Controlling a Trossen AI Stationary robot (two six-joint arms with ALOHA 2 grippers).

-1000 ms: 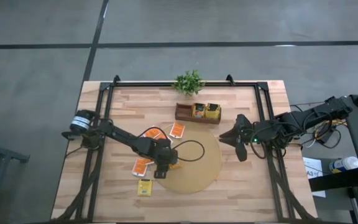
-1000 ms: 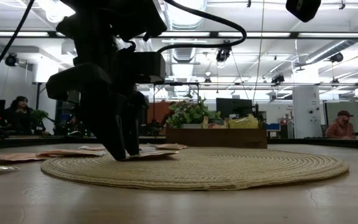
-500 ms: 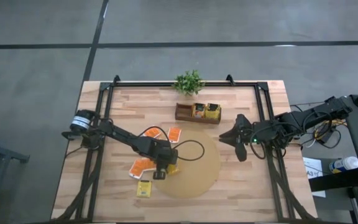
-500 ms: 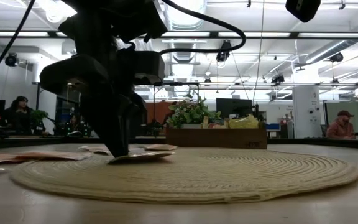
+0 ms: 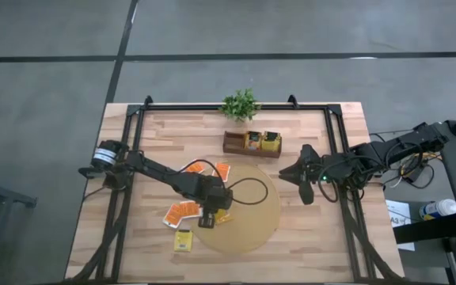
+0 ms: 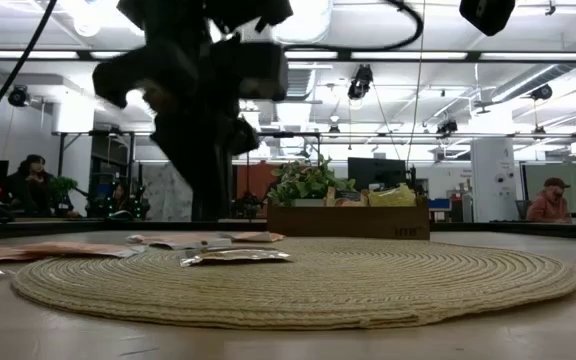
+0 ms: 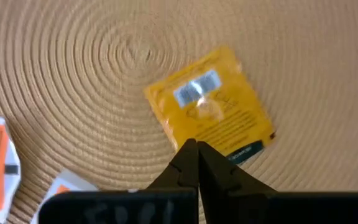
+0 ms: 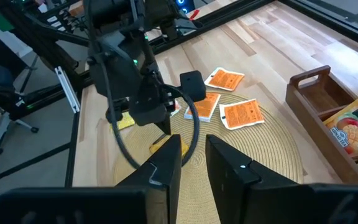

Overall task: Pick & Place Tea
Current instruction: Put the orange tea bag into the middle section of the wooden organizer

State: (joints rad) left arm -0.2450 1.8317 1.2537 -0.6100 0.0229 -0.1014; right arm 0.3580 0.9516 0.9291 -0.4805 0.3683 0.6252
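Note:
A yellow tea packet lies flat on the round woven mat; in the low view this packet rests on the mat's left part. My left gripper hangs shut just above it, with nothing between its fingers, and stands clear of it in the low view. Orange tea packets lie at the mat's left rim, and another yellow one lies on the wood. My right gripper hovers high at the mat's right, slightly open and holding nothing.
A wooden tray holding tea packets stands at the far middle, with a small green plant behind it. Black frame rails run along the table's left and right sides. Bare wood lies at the near right.
My left gripper shut its fingers at the yellow packet on the mat, then rose straight up without it. The packet stays lying flat on the mat. The mat has slid a little toward the table's near edge.

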